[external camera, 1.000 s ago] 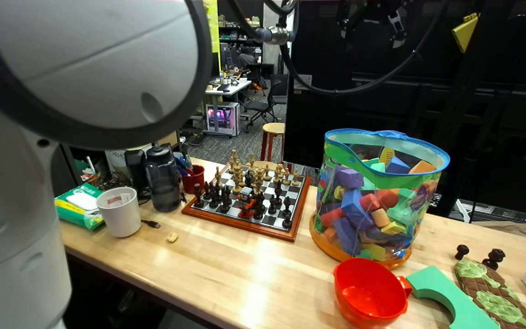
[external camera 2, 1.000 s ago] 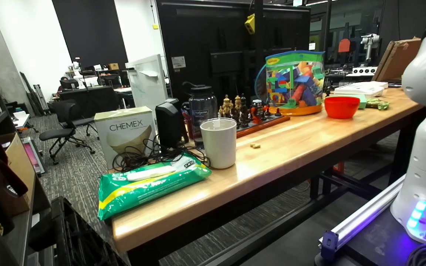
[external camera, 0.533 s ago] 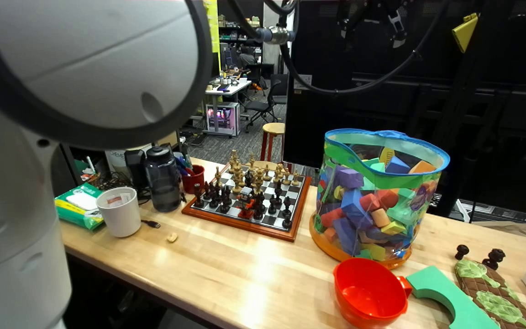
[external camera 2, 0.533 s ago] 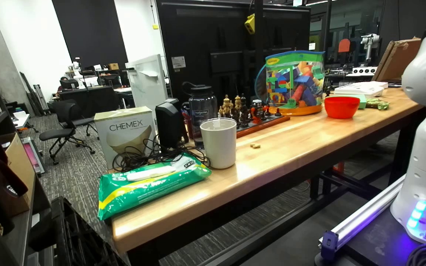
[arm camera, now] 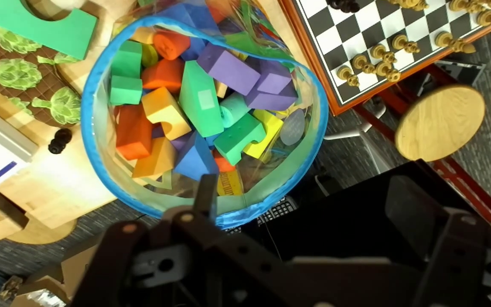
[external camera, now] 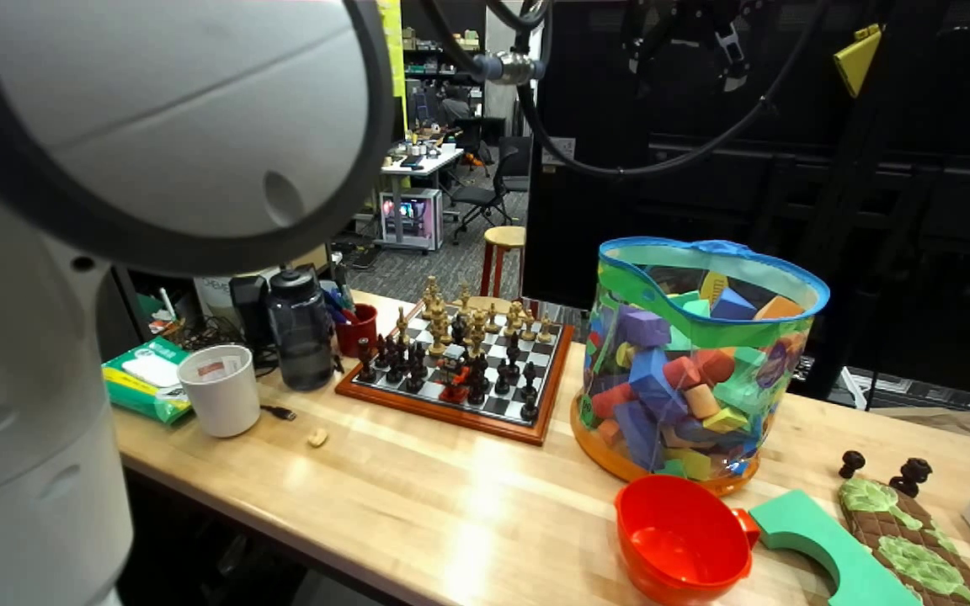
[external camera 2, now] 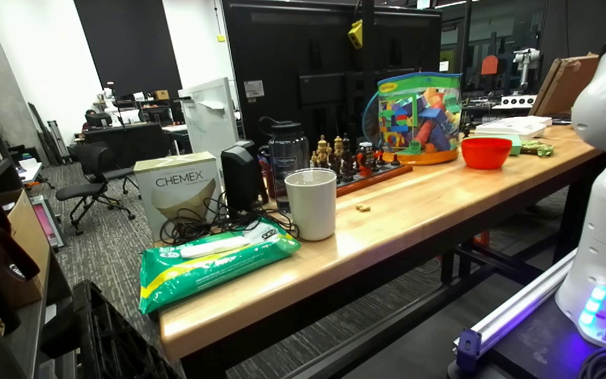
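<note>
Gripper [arm camera: 303,192] shown with jaws released and spread wide, nothing grasped, positioned higher than a blue-rimmed clear bag [external camera: 729,333], coloured blocks [arm camera: 203,102] packed inside, bag set on a wooden table [external camera: 401,480] just beside a chessboard [external camera: 485,425] and red bowl [external camera: 683,539]

A black chair [external camera 2: 81,191] stands on grey carpet [external camera 2: 100,250], white wall [external camera 2: 45,42] behind.

In exterior view, we see gripper [external camera: 684,71] high up, jaws apart; bag [external camera: 729,335] of colored blocks [external camera: 656,379] below; red bowl [external camera: 683,539] just beside; chessboard [external camera: 493,423] between bag and white cup [external camera: 224,400].
</note>
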`<move>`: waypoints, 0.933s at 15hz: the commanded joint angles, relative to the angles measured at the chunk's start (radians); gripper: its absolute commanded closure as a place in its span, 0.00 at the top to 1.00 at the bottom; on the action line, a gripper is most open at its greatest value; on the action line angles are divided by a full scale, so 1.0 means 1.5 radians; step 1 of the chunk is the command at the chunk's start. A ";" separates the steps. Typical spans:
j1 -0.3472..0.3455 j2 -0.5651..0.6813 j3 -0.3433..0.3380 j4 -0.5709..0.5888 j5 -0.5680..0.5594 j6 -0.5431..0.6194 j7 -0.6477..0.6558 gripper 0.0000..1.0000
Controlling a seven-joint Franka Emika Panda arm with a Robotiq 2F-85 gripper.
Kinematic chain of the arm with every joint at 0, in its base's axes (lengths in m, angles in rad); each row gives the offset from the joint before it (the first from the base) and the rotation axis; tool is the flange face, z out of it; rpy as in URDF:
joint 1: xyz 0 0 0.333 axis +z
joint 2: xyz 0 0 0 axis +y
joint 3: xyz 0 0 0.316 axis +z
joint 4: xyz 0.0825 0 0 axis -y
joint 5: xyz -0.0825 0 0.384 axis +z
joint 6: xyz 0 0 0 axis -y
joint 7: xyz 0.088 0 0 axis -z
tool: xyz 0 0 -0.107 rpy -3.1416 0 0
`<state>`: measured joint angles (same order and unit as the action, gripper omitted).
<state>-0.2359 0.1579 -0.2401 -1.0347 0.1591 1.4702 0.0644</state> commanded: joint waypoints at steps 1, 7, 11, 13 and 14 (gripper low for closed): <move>-0.002 0.004 -0.001 0.013 0.000 -0.012 -0.002 1.00; -0.009 0.032 -0.002 0.062 0.014 -0.055 -0.005 1.00; -0.027 0.083 0.011 0.137 0.016 -0.117 0.002 1.00; -0.036 0.109 0.016 0.175 0.019 -0.148 0.002 1.00; -0.041 0.122 0.020 0.193 0.019 -0.161 0.000 1.00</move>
<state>-0.2572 0.2661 -0.2309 -0.8732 0.1593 1.3104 0.0646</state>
